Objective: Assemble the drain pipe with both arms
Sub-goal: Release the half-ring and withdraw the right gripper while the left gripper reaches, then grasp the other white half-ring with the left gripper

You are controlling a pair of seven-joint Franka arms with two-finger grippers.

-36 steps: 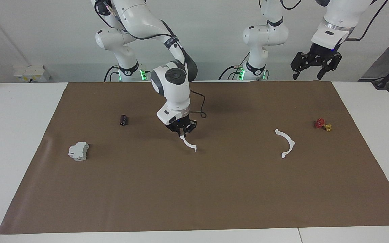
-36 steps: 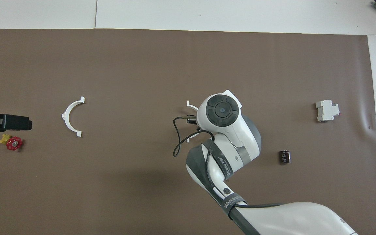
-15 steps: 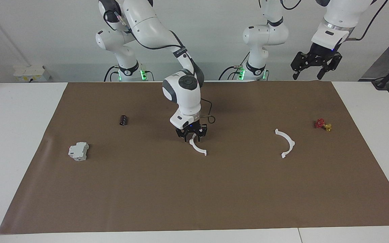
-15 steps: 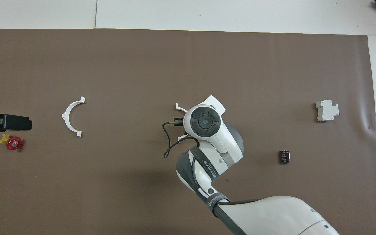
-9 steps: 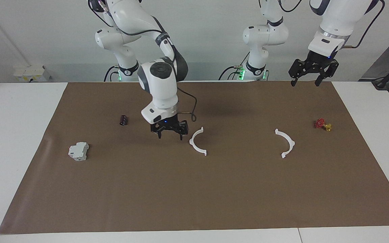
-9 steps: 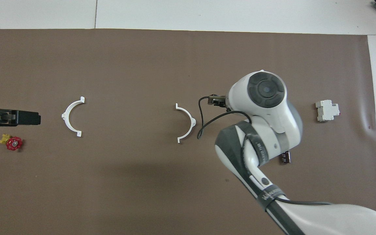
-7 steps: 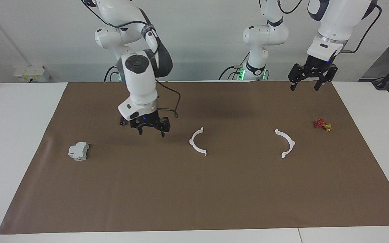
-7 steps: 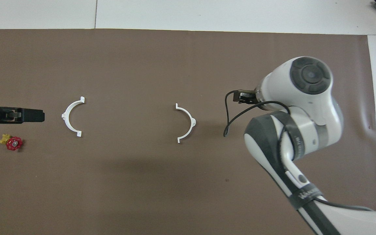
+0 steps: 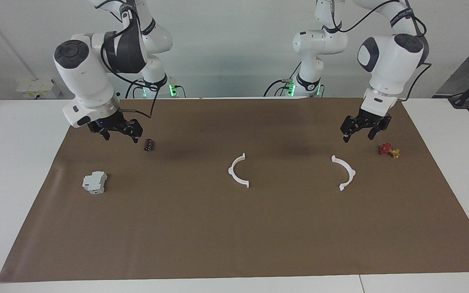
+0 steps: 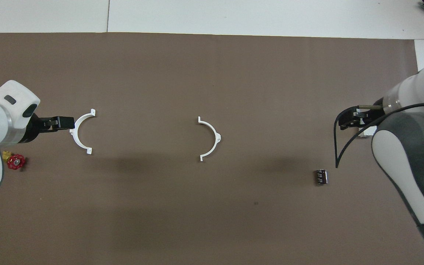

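Note:
The drain pipe lies as two separate white half-ring arcs on the brown mat. One arc (image 9: 237, 171) lies at mid-table and also shows in the overhead view (image 10: 211, 138). The other arc (image 9: 345, 172) lies toward the left arm's end (image 10: 80, 131). My left gripper (image 9: 358, 137) is open and empty, raised over the mat just beside that arc (image 10: 60, 123), not touching it. My right gripper (image 9: 120, 137) is open and empty, raised over the mat close to the small black cylinder (image 9: 148, 145), at the right arm's end (image 10: 348, 122).
A grey-white blocky box (image 9: 94, 182) sits toward the right arm's end, mostly covered by the right arm in the overhead view. The black cylinder also shows there (image 10: 321, 176). A red and yellow valve (image 9: 389, 150) lies toward the left arm's end.
The right gripper set the arc down at mid-table, let go, opened and drew back to its own end. The left gripper came down toward the other arc.

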